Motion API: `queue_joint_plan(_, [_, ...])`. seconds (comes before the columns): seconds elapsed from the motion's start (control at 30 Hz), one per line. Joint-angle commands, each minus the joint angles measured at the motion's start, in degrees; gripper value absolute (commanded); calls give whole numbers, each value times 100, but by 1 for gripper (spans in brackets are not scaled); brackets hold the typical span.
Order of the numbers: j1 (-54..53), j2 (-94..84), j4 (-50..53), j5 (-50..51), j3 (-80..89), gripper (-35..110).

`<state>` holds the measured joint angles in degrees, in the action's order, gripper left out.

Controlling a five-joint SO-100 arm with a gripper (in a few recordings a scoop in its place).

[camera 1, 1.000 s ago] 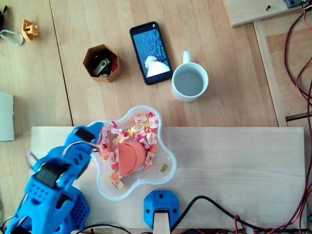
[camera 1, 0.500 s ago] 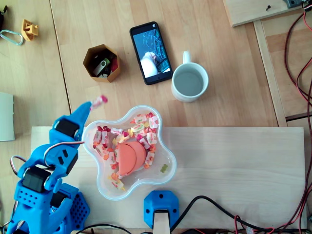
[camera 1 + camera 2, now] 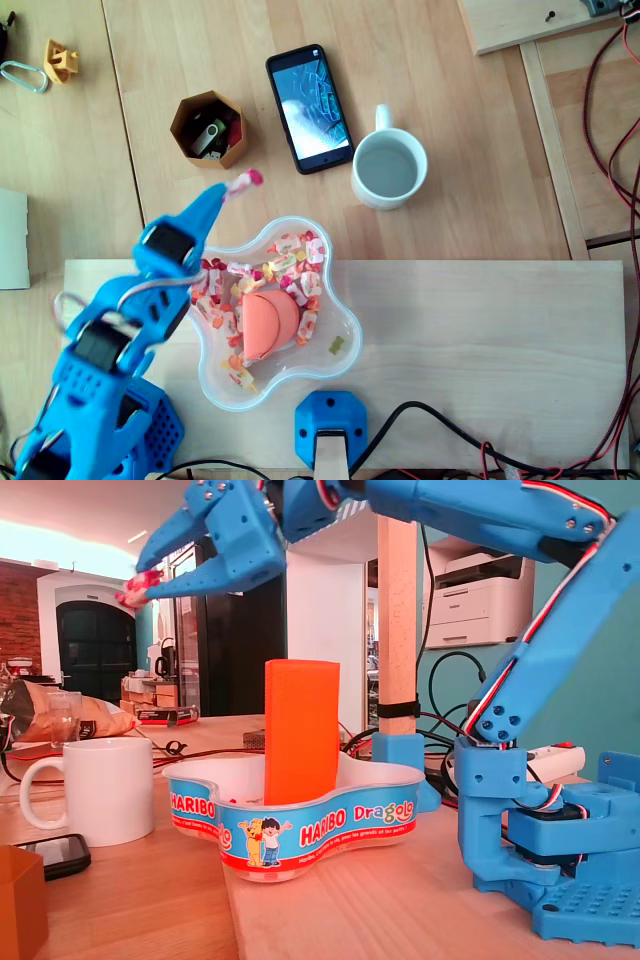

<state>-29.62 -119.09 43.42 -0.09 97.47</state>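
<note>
On the overhead view a clear, wavy-edged Haribo candy bowl (image 3: 345, 322) sits on the pale board (image 3: 480, 340), with wrapped sweets (image 3: 290, 255) scattered round an orange scoop (image 3: 266, 322) that stands upright in the bowl in the fixed view (image 3: 301, 730). Beyond the bowl lie an orange hexagonal pot (image 3: 179, 120) with a USB stick (image 3: 210, 137) in it, a smartphone (image 3: 309, 108) face up, and a white mug (image 3: 388, 168) just right of the phone. A blue mount (image 3: 330, 420) carrying a wooden post (image 3: 397, 620) stands at the board's near edge, and cables (image 3: 610, 110) run down the right side. The blue arm covers the bowl's left lobe from above. In the fixed view the hexagonal pot is cut off at the lower left corner and the sweets lie hidden behind the bowl's printed wall (image 3: 300, 832). The gripper (image 3: 226, 191) hangs in the air between the bowl's upper left rim and the hexagonal pot, high above the tabletop in the fixed view (image 3: 152, 581). Its fingers are pinched together on a pink wrapped candy (image 3: 246, 180), which juts out past the fingertips towards the phone; the same candy (image 3: 138, 586) shows at the very tip, well above the mug (image 3: 100, 790).
</note>
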Motion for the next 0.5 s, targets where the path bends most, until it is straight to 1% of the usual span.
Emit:
queue_joint_plan(0.0, [-167, 272, -26, -26, -809, -4])
queue_joint_plan(0.2, [-835, 1028, 53, -9, -1670, -4])
queue_joint_plan(0.47, [-1195, 1890, 1028, -9, -2786, -4])
